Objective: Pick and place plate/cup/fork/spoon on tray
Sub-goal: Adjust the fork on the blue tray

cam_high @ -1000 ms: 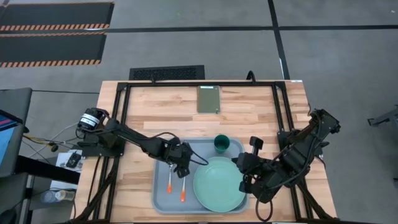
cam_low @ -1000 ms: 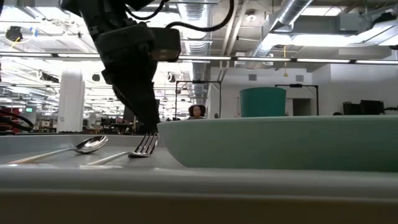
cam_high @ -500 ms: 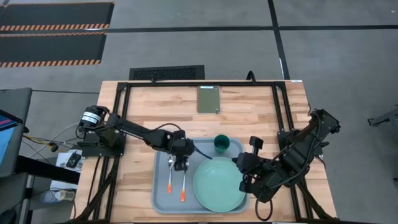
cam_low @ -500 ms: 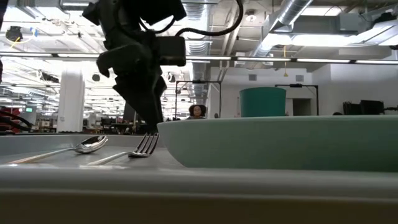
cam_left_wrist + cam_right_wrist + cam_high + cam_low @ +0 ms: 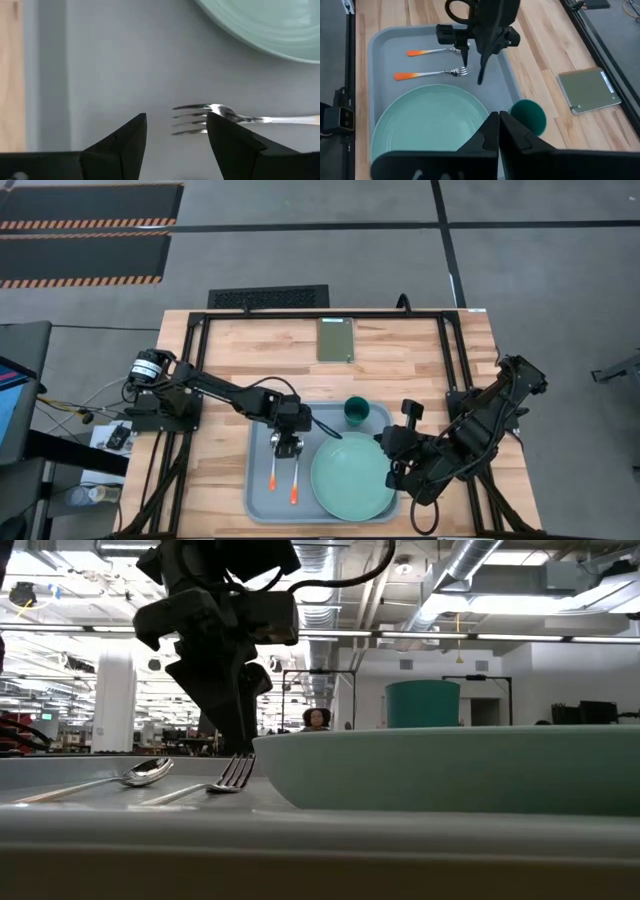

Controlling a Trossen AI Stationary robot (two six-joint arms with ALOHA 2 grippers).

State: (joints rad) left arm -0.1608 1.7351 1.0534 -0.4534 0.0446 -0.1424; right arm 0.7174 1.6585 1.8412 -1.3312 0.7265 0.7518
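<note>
left gripper open and empty over the fork tines, fork handle cut off, spoon bowl in view beside the arm, right gripper shut, empty

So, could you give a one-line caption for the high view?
Plate, fork and spoon lie on the tray; open left gripper hovers over the cutlery.
</note>
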